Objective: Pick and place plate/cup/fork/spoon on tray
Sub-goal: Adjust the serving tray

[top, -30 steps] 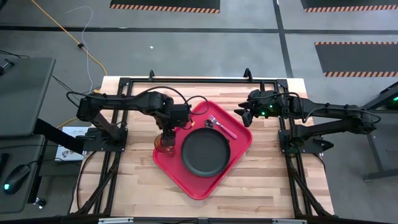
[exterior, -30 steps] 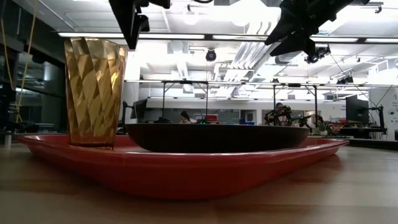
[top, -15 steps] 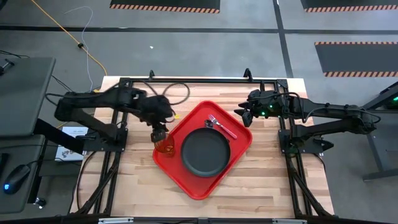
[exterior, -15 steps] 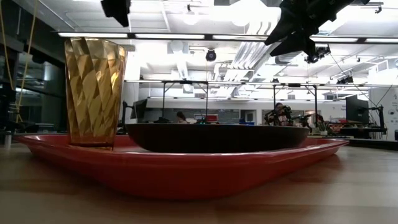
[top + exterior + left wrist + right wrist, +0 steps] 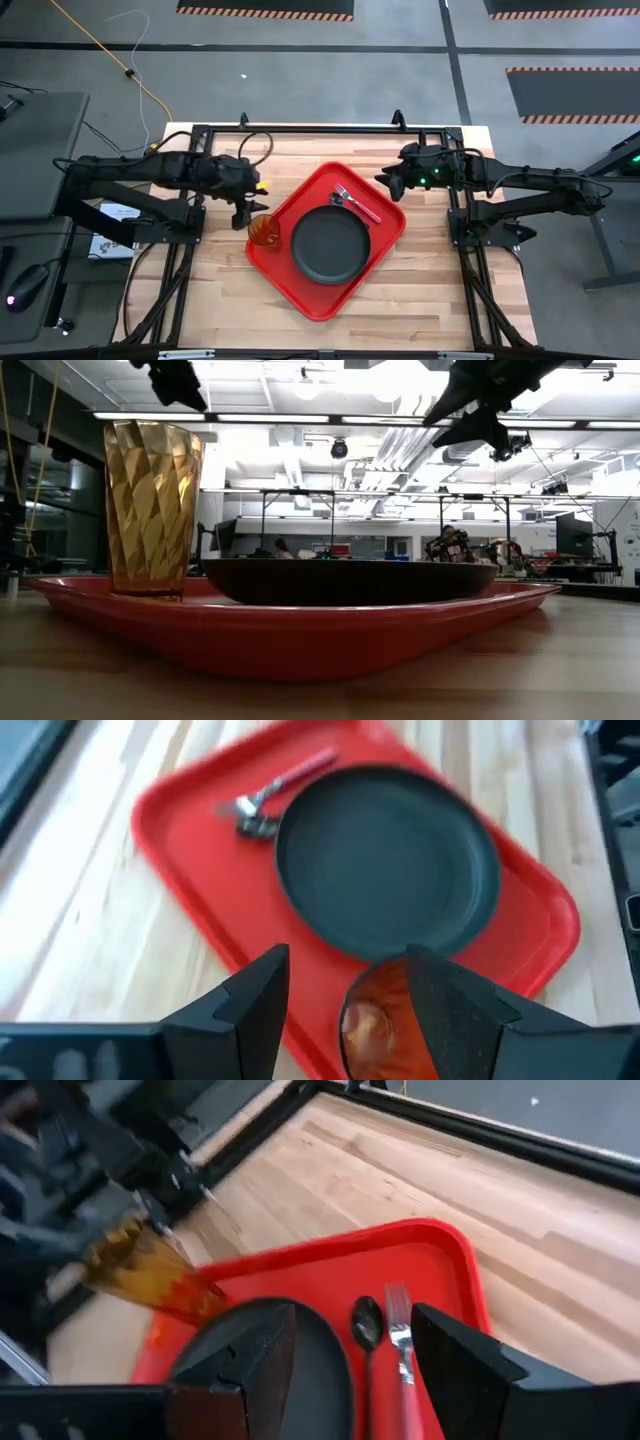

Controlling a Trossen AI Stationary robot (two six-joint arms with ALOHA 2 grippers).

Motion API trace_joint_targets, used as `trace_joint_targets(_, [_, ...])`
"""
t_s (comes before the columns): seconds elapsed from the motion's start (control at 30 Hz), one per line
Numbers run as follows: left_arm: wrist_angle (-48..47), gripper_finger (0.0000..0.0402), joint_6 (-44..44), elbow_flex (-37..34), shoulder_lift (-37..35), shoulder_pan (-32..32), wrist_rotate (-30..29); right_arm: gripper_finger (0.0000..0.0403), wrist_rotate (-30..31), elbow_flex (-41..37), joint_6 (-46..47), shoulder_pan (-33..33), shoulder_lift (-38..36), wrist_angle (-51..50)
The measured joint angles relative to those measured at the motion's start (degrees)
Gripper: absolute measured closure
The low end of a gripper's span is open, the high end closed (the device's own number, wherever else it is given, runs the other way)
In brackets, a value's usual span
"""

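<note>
- Tray (image 5: pixel 300 280) sits mid-bench (image 5: pixel 420 290), turned cornerwise.
- Plate (image 5: pixel 330 245) in tray's middle.
- Cup (image 5: pixel 265 231) upright in tray's left corner, just beside plate.
- Fork (image 5: pixel 358 203) and spoon (image 5: pixel 337 199) side by side behind plate, toward far right edge.
- Left claw (image 5: pixel 246 212) above bench, just left of cup; right claw (image 5: pixel 392 185) off tray's right corner.

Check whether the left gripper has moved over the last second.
Yes. In the high view the left gripper has risen a little and turned, staying just left of the cup, leaving the amber cup standing at the tray's left corner.
</note>
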Motion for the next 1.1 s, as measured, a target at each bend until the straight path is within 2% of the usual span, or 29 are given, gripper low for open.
trace_joint_targets(0.2, [17.11,0.0213,2.9,-8.3,-6.31,0.93,-0.02,0.021,-1.53,0.0,9.13,0.0,0.33,4.55])
trace_joint_targets(0.43, [30.75,0.0213,-2.57,-13.14,-9.08,2.68,-0.81,0.0215,-10.36,0.22,12.74,0.93,6.24,8.59])
trace_joint_targets(0.53, [32.57,0.0213,-4.43,-13.29,-9.14,2.66,-2.78,0.0237,-12.69,0.22,12.68,1.71,10.43,7.82])
trace_joint_targets(0.63, [33.6,0.0213,-6.54,-13.28,-9.13,2.55,-5.31,0.0278,-15.29,0.2,11.48,1.77,14.79,6.03])
trace_joint_targets(0.7, [34.74,0.0213,-6.99,-13.28,-9.13,2.55,-6.77,0.0316,-15.08,0.16,9.46,1.84,17.36,2.32])
trace_joint_targets(0.8, [35.27,0.0213,-7.04,-13.27,-9.13,2.55,-9.25,0.038,-11.81,0.11,6.29,1.46,20.7,-2.91])
trace_joint_targets(0.83, [35.51,0.0213,-7.06,-13.27,-9.11,2.56,-9.91,0.0391,-10.54,0.11,5.09,1.07,21.89,-3.24])
trace_joint_targets(0.97, [35.85,0.0213,-8.26,-13.27,-9.13,2.55,-11.69,0.0387,-7.84,0.11,1.29,-1.5,26.4,-4.41])
trace_joint_targets(1.1, [36.07,0.0213,-8.99,-13.27,-9.13,2.6,-12.82,0.04,-7.07,0.11,-2.85,-4.67,31.63,-2.84])
